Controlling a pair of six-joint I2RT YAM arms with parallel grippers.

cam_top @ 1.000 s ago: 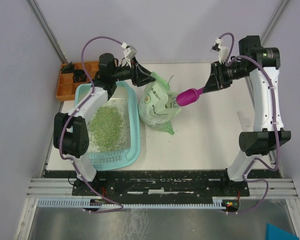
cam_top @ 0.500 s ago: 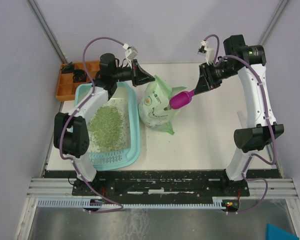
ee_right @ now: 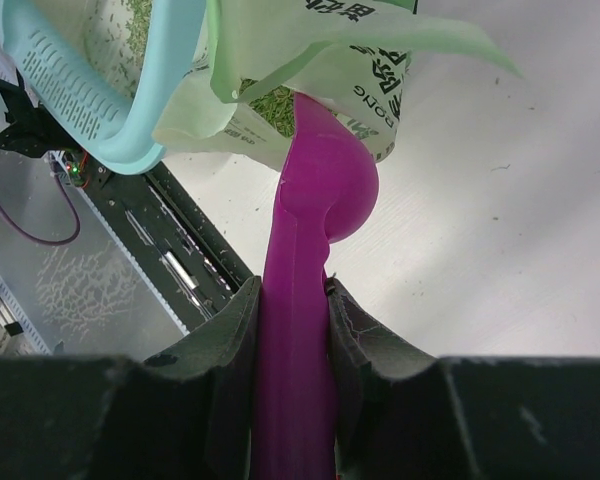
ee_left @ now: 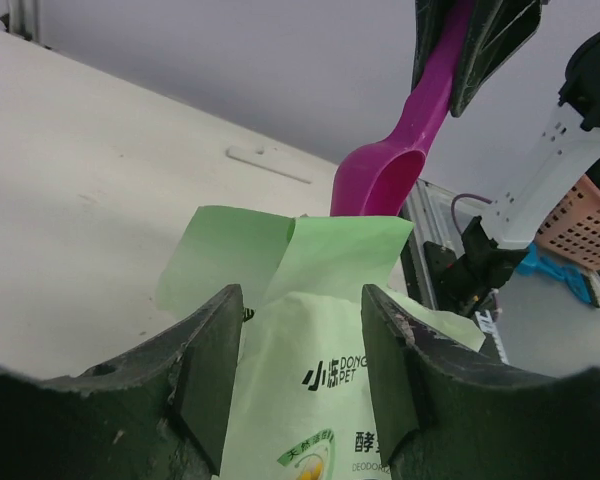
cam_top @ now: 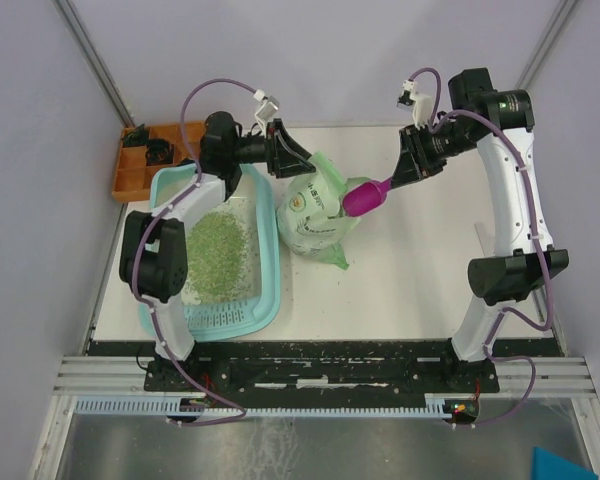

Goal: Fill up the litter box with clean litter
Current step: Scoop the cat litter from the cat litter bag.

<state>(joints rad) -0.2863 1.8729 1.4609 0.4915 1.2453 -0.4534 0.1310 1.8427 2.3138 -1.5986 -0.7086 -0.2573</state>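
Note:
The light-teal litter box (cam_top: pixel 268 262) lies at the left of the table, with a patch of green clean litter (cam_top: pixel 212 255) on its floor. A pale green printed bag (cam_top: pixel 315 215) stands just to its right. My left gripper (cam_top: pixel 298 163) hovers at the bag's upper left edge; in the left wrist view its jaws (ee_left: pixel 302 300) stand open, with the bag's printed face (ee_left: pixel 310 360) showing between them. My right gripper (cam_top: pixel 405 170) is shut on the handle of a magenta scoop (cam_top: pixel 365 197). The scoop's bowl (ee_right: pixel 325 180) sits at the bag's mouth, where litter (ee_right: pixel 270 100) shows inside.
An orange compartment tray (cam_top: pixel 140 165) sits at the back left corner behind the litter box. The box's teal rim (ee_right: pixel 170 60) lies close to the bag. A black rail (cam_top: pixel 320 352) runs along the table's near edge. Grey walls enclose the back and sides.
The right arm has swung left, bringing the scoop's bowl to the bag's mouth. The left arm's elbow has shifted inward and its gripper has edged right along the bag's top.

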